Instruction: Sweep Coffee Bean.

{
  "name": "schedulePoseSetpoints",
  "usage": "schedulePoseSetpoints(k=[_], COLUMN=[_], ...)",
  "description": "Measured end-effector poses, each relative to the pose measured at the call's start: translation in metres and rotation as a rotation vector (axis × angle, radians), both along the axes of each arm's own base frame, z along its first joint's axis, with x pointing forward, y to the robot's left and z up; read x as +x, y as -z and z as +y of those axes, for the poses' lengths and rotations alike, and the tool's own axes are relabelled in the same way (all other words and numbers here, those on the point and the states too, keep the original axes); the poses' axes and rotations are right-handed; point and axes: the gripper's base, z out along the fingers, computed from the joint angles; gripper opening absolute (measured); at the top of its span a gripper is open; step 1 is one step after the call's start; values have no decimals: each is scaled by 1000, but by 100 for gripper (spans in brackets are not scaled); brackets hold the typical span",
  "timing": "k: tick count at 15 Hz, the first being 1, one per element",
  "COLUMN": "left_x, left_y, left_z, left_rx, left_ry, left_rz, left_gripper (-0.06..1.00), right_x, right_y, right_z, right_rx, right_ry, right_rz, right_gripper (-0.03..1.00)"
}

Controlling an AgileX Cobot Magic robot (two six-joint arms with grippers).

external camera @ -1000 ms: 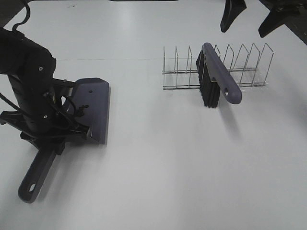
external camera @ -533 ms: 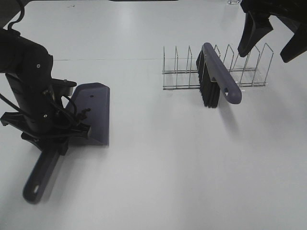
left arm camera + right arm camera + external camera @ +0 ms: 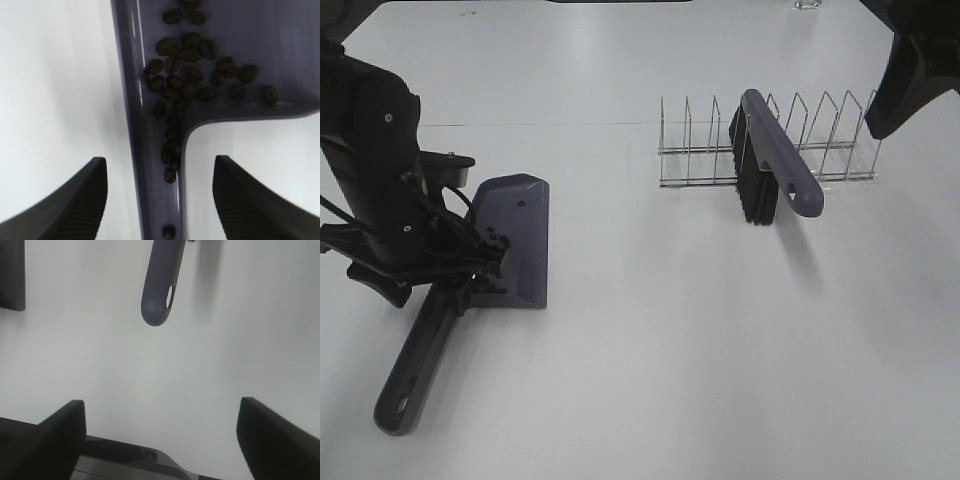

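- Exterior high view: the white table [image 3: 650, 380] carried a purple-grey dustpan [image 3: 515, 238] on the left, its long handle running toward the near edge. The left arm [image 3: 380, 170] stood over the junction of pan and handle, hiding the left gripper, so its state could not be told from here. A wire rack [image 3: 765, 140] stood on the right, well apart from the dustpan, with a brush [image 3: 775, 160] propped in it: bristles down, handle slanting forward. One dark finger of the right gripper [image 3: 910, 80] showed at the upper right corner, above the rack's end and touching nothing.
- Left wrist view: the left gripper [image 3: 160, 195] had its two fingers spread wide, one on each side of the dustpan handle and clear of it. The coffee bean [image 3: 187, 80] pile lay inside the dustpan [image 3: 280, 50], clustered in the pan near the handle, with several beans trailing down the handle's channel.
- Right wrist view: the right gripper [image 3: 160, 440] was spread wide and empty above bare table [image 3: 200, 365]. The rounded end of the brush [image 3: 160, 285] handle, with its hanging hole, lay ahead of the fingers, apart from them.
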Motion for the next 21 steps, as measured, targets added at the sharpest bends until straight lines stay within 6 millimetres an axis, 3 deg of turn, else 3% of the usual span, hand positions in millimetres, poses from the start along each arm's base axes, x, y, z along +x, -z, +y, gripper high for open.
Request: schedulePoseSetpoints(k=[3,5,6,8,10,15,19,20,21], left_x=[4,9,9,-6,-46,-162,-229,-262,-276], left_y=[-28,-45,-63,-91,-112,-153,-184,-188,-185], left_z=[16,51,78,110,129,138,142,144,145], left_rx=[-28,-20,-20,-23,-25,-38,-62,-72,-71], left_ry=[-17,-65,-104,-139,-168,-142,-140,-125,-122], left_rz=[-68,-74,-101,-166,-209,-380,-603,-739,-787], left_gripper=[56,56,56,56,56,56,56,56,56], right_x=[-33,-55,-70,-93,-120,-189,-225,-243,-251], right_y=[0,2,2,3,2,-3,12,22,27], right_z=[-5,-8,-10,-14,-18,-30,-36,-40,-42], right_rx=[2,4,6,11,19,35,33,22,12], right_ry=[0,0,0,0,0,2,-15,-22,-18], right_rz=[-16,-27,-42,-74,-132,-360,-475,-544,-581], right_gripper=[73,73,73,73,73,73,73,73,73])
